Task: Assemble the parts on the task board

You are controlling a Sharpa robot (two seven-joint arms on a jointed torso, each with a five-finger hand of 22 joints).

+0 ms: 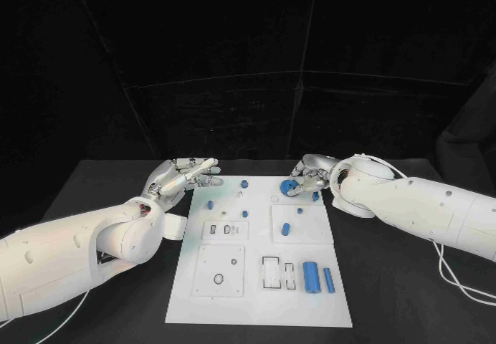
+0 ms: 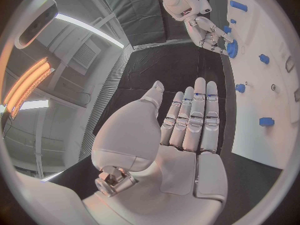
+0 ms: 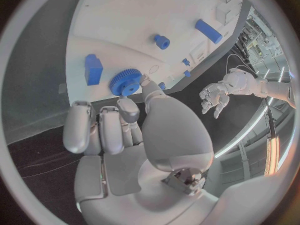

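The white task board (image 1: pixel 259 287) lies in the middle of the black table. My right hand (image 1: pixel 310 174) hovers over the board's far edge and pinches a blue gear (image 1: pixel 290 188) at its fingertips. In the right wrist view the gear (image 3: pixel 127 81) sits between thumb and finger, just above the board (image 3: pixel 125 15), beside a blue block (image 3: pixel 94 69). My left hand (image 1: pixel 184 175) is at the board's far left corner with straight fingers and holds nothing. In the left wrist view its flat palm (image 2: pixel 181 135) is bare, and the right hand (image 2: pixel 209 30) with the gear (image 2: pixel 233 48) shows beyond it.
A blue cylinder (image 1: pixel 310 276) and a blue bar (image 1: pixel 329 279) lie at the board's near right. A blue capsule (image 1: pixel 285 229) lies mid-board. Small blue pegs (image 1: pixel 210 204) stand on the far half. Recessed slots (image 1: pixel 271 272) mark the near half. Cables trail at the table's right.
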